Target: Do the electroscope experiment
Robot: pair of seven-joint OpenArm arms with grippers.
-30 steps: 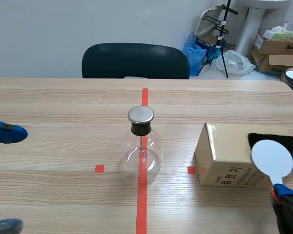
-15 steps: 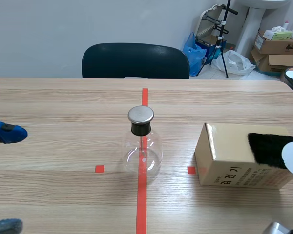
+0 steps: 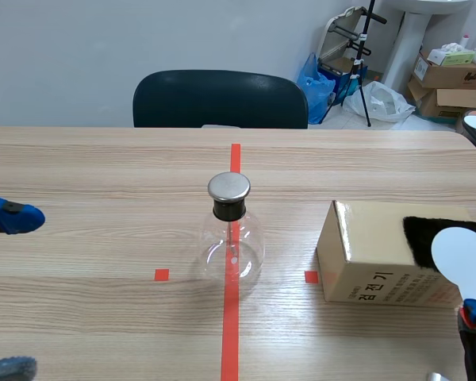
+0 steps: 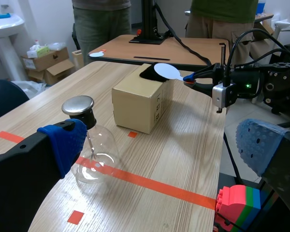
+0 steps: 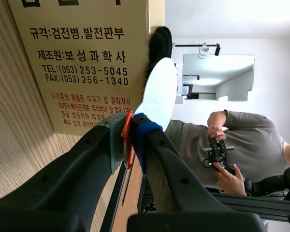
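Currently my right gripper (image 5: pixel 130 133) is clamped on the handle of the white disc paddle (image 5: pixel 159 94). The disc stands above the fingertips, over the black fur patch (image 5: pixel 157 43) on top of the cardboard box (image 5: pixel 82 63) (contact cannot be confirmed). My left gripper (image 4: pixel 160 141) has its fingers spread wide and holds nothing. The electroscope flask (image 3: pixel 231 238) stands upright on the red tape line at mid-table, apart from the box and well apart from both grippers.
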